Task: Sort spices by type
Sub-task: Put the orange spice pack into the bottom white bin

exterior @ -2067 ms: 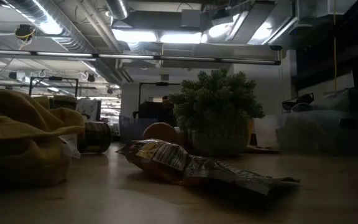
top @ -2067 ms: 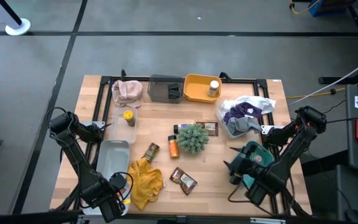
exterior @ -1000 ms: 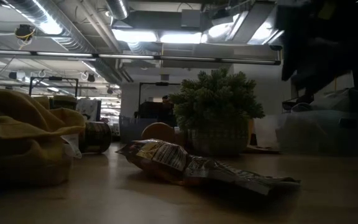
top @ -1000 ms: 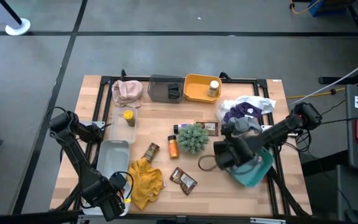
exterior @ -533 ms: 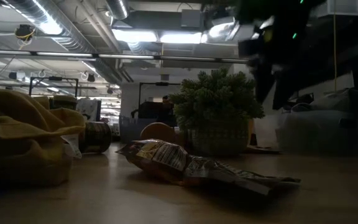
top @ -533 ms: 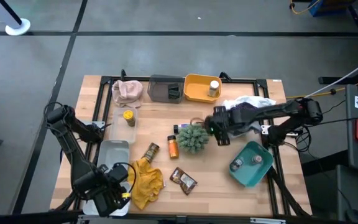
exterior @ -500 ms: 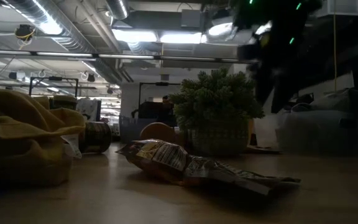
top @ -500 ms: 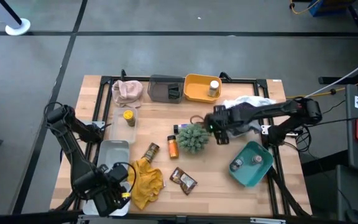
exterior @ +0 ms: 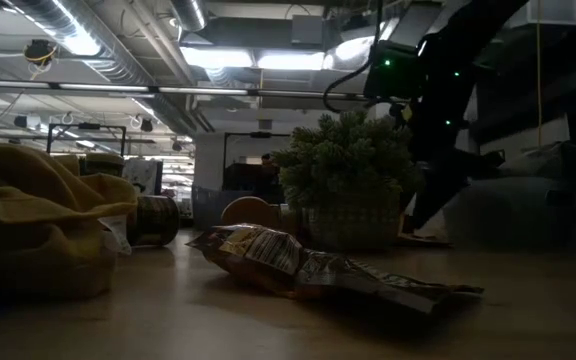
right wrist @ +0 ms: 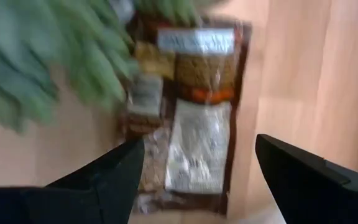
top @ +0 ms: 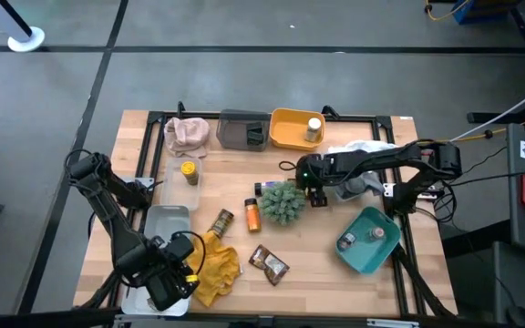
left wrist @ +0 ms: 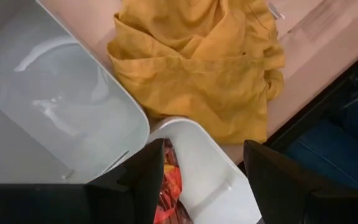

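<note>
My right gripper (top: 314,193) is open and points down over a glossy brown packet (right wrist: 197,112) that lies flat on the table right of the green plant ball (top: 283,202); its fingers stand on either side of the packet. It shows behind the plant in the low view (exterior: 418,215). My left gripper (left wrist: 202,148) is open at the near-left corner, above a white container (left wrist: 210,180) that holds an orange-red packet (left wrist: 166,186). Other spices lie loose: a brown bottle (top: 221,220), an orange bottle (top: 253,215), a second packet (top: 269,264) and a black-capped bottle (top: 264,189).
A mustard-yellow cloth (top: 212,264) lies beside a pale grey tray (top: 164,228). A yellow-lidded jar (top: 189,170) stands in a clear tub, a white-capped jar (top: 313,127) in a yellow bin. A teal bowl (top: 369,239) holds small jars. Bagged cloth (top: 358,164) and a grey box (top: 242,130) sit toward the far edge.
My right arm has swung from the near-right corner, over the teal bowl, toward the far left and come down beside the green plant over the packet. My left gripper has shifted a little toward the yellow cloth. The spices have stayed in place.
</note>
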`<state>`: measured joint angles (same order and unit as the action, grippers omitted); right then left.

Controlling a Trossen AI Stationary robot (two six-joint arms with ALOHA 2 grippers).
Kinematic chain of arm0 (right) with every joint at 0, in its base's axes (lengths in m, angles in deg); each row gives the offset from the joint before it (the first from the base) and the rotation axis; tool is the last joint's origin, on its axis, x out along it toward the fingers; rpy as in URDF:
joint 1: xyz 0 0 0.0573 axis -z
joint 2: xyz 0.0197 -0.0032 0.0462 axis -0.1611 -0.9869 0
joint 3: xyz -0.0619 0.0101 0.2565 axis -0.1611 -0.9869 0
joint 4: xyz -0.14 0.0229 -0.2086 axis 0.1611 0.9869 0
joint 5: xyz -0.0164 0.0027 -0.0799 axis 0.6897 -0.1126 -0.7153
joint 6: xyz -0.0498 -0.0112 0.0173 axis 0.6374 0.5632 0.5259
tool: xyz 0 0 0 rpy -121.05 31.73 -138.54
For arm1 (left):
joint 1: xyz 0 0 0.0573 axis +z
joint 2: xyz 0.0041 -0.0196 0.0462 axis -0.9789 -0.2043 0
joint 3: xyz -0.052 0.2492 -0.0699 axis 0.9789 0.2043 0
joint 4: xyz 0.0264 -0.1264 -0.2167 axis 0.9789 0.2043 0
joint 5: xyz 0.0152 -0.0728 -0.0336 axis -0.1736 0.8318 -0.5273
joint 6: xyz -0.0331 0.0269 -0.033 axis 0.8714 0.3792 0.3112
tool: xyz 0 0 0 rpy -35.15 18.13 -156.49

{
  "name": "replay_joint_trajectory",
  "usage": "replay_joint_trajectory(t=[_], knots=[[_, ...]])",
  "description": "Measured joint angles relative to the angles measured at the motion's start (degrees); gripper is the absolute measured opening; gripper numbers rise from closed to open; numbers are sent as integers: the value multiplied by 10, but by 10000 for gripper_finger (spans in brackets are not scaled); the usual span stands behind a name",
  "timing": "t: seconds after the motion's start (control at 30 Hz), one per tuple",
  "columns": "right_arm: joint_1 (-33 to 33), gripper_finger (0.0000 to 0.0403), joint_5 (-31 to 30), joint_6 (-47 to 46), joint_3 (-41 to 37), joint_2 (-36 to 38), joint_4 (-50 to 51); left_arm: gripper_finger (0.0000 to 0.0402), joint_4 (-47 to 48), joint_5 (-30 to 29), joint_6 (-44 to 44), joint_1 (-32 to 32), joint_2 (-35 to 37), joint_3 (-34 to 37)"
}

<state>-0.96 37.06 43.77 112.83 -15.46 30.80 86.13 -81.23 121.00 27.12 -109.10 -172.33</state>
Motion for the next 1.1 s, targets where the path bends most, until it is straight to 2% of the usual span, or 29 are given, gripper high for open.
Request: replay_joint_trajectory(t=[0.17, 0.4, 0.5, 0.63, 0.97, 1.1], knots=[[0, 308, 10, 8, 0, -22, -54, 203, -1, 0, -13, 10, 0, 0], [0, 306, 21, 7, 3, -66, -78, 203, -2, 0, -13, 13, 0, 0], [0, 289, 23, 7, 3, -73, -91, 203, -2, -1, -13, 13, 0, 0], [0, 234, 22, 7, 8, -72, -92, 203, -2, -1, -13, 13, 0, 0], [0, 59, -8, 9, 55, -75, -34, 203, -4, -1, -10, 13, 0, 0], [0, 18, -39, 10, 75, -75, 8, 203, -5, -1, -11, 13, 0, 0]])
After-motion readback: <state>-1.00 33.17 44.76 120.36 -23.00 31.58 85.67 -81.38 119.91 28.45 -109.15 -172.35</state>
